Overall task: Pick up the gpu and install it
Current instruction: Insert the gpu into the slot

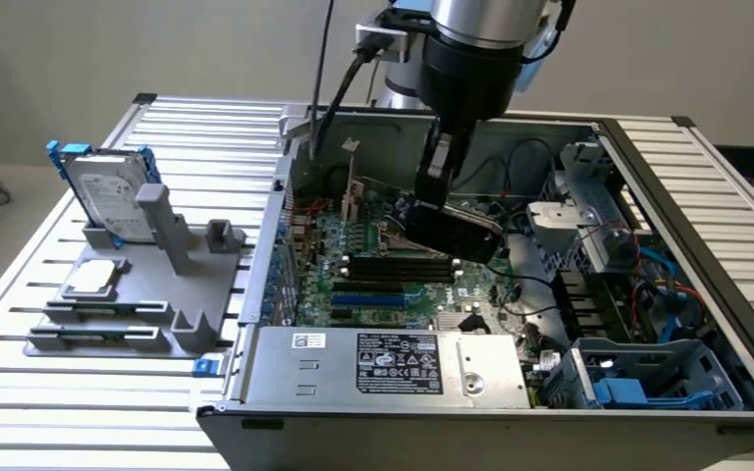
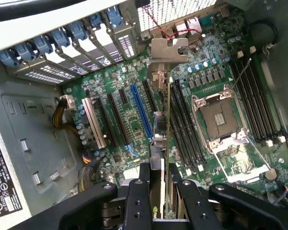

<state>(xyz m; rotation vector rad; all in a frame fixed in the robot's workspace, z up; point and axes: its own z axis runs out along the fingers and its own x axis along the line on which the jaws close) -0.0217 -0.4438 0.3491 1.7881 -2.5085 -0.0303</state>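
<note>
Starting at the exterior view's left, a hard drive [image 1: 109, 191] and a processor chip [image 1: 93, 278] sit on a grey rack [image 1: 168, 226] outside the open case [image 1: 416, 437]. Inside, above the motherboard [image 1: 350, 245], the gripper [image 1: 430, 201] is clamped on the gpu [image 1: 462, 234], held edge-down just beside the blue slot [image 2: 140, 115]. Black memory slots [image 2: 182, 129] and the processor socket [image 2: 221, 117] lie beyond it; cables [image 1: 666, 285] crowd the exterior view's right.

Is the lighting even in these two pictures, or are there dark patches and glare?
Exterior view: soft, even light on the table, but the open computer case is dimmer inside. Wrist view: the mesh grille glares white, the circuit board has glare patches by the processor socket, and the gripper holding the card looks almost black.
</note>
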